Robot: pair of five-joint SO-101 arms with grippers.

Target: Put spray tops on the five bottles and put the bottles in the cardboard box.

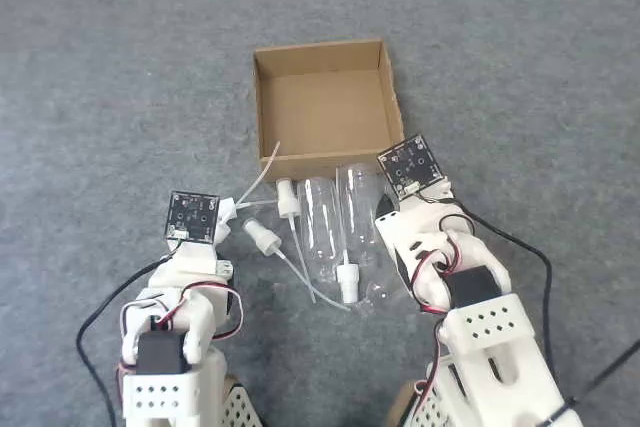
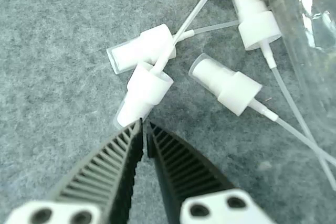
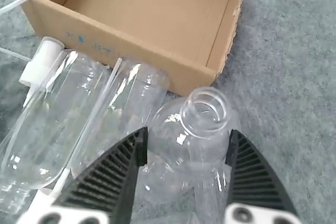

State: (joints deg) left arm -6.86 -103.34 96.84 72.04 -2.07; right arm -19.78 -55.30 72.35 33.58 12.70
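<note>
Entry, bench (image 1: 120, 77) stock. Left tool (image 2: 143, 127): jaws pressed almost together with nothing between them, tip at the cap end of the nearest spray top (image 2: 143, 90); touching or just short cannot be told. Right tool (image 3: 187, 135): jaws spread to either side of an open-necked bottle (image 3: 181, 129), neck toward the cardboard box (image 1: 325, 112), which holds 0 bottles. Further clear bottles (image 1: 320, 227) lie just beside the box's front wall.

Risks, as judged:
- A tool this closed would likely shove the spray top along the bench rather than take it.
- The thin dip tubes (image 2: 294, 108) cross, so lifting 1 top may drag a neighbour.
- The smooth round bottle may slip or roll from the jaws into those beside it.

Unclear:
- The right arm covers that bottle in the high view.
- The clear bottles overlap, so a count of 5 cannot be confirmed.
- Whether any top is seated on a neck cannot be told.
</note>
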